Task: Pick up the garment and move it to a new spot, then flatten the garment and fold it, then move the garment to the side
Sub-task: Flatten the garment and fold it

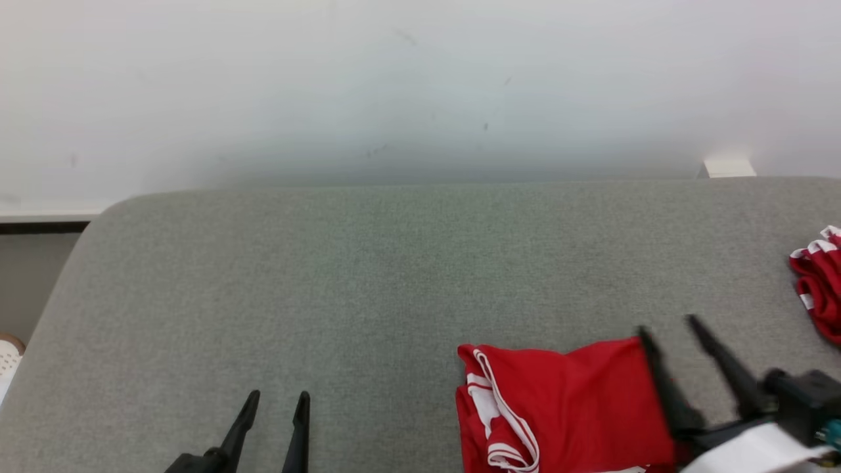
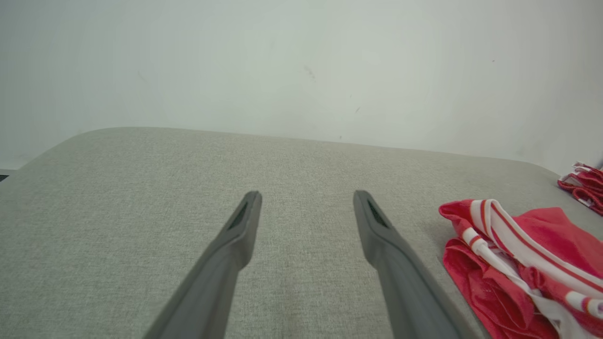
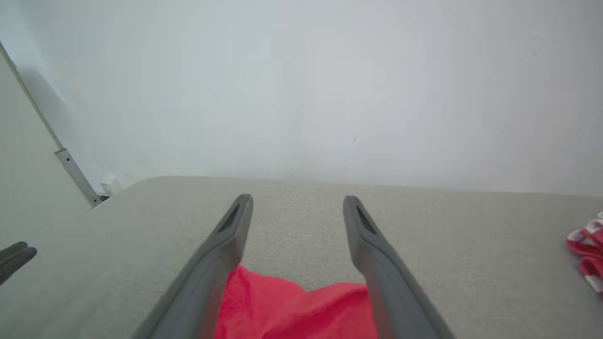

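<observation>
The garment [image 1: 558, 407] is red with white striped trim and lies folded on the grey table [image 1: 368, 276] near the front right. My right gripper [image 1: 665, 326] stands open at the garment's right edge, its left finger over the cloth. In the right wrist view the red cloth [image 3: 292, 308] lies low between the spread fingers of the right gripper [image 3: 297, 198], with nothing pinched. My left gripper [image 1: 278, 395] is open over bare table to the left of the garment. In the left wrist view the left gripper [image 2: 307, 195] holds nothing, and the garment [image 2: 532, 263] lies off to its right.
A second red and white garment [image 1: 821, 289] lies bunched at the table's far right edge, also visible as a red bundle [image 2: 582, 186] in the left wrist view. A pale wall [image 1: 420, 85] runs behind the table. The table's rounded left corner [image 1: 105, 217] drops off to the floor.
</observation>
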You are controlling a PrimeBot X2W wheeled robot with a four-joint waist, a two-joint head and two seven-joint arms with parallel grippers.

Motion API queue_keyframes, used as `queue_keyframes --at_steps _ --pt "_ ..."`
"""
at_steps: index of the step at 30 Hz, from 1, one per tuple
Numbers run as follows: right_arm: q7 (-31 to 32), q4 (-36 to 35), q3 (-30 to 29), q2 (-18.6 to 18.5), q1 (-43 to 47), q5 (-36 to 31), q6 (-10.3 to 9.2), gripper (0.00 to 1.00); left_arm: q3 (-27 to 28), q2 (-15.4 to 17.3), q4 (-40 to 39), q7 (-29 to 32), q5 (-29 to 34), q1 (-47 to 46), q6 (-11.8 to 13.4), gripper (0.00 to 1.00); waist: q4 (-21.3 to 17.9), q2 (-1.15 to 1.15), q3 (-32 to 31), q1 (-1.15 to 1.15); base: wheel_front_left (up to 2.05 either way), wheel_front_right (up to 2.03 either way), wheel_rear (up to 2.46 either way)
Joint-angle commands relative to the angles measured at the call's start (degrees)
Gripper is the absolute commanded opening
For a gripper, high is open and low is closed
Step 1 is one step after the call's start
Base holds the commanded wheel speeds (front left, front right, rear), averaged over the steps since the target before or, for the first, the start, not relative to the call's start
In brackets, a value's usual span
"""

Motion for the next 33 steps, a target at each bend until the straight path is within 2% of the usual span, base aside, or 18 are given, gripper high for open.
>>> queue_keyframes --at_steps 1,9,13,17,23,24,25,29,33 --pt "-2.37 0.81 -2.02 -0.97 1.34 -2.40 -0.12 1.00 0.21 0.00 -0.13 -0.03 1.02 1.04 0.17 1.00 -0.46 0.00 -0.84 0.00 0.00 0.00 0.00" --pt "-16.68 8.30 -12.06 -4.49 5.53 -11.99 -0.12 1.00 1.04 -0.24 -0.96 -0.03 1.53 2.25 -0.09 1.00 -1.26 0.00 -2.20 0.00 0.00 0.00 0.00" --pt "-21.56 15.24 -16.17 -3.69 6.88 -13.55 -0.12 1.00 1.57 -0.48 -1.12 -0.03 2.09 2.79 -0.30 1.00 -1.46 0.00 -2.58 0.00 0.00 0.00 0.00" --pt "-23.39 19.43 -16.94 -2.95 6.42 -13.88 -0.12 1.00 2.16 -0.81 -1.31 -0.03 2.49 3.12 -0.52 1.00 -1.57 0.00 -2.61 0.00 0.00 0.00 0.00" --pt "-24.19 20.58 -13.61 -2.54 4.09 -12.80 -0.12 0.98 2.46 -1.17 -1.40 -0.03 2.87 2.96 -1.01 1.00 -1.26 0.00 -2.17 0.00 0.00 0.00 0.00" --pt "-24.17 20.67 -11.81 -2.61 3.46 -12.84 -0.12 0.43 2.48 -1.21 -1.40 -0.03 3.00 2.68 -1.09 1.00 -1.08 0.00 -1.93 0.00 0.00 0.00 0.00" --pt "-23.86 20.88 -9.81 -2.52 2.69 -12.50 -0.12 0.00 2.45 -1.29 -1.34 -0.03 3.09 2.38 -1.22 1.00 -0.89 0.00 -1.69 0.00 0.00 0.00 0.00" --pt "-21.41 22.31 -0.68 -2.07 -1.76 -12.22 -0.12 0.00 1.95 -1.61 -1.19 -0.03 3.45 0.87 -1.58 1.00 0.05 0.00 0.27 0.00 0.00 0.00 0.00" --pt "-19.41 26.81 7.53 -0.77 -6.24 -13.14 -0.12 0.00 1.88 -1.96 -0.66 -0.03 3.38 -0.26 -2.03 1.00 1.12 0.00 1.80 0.00 0.00 0.00 0.00"
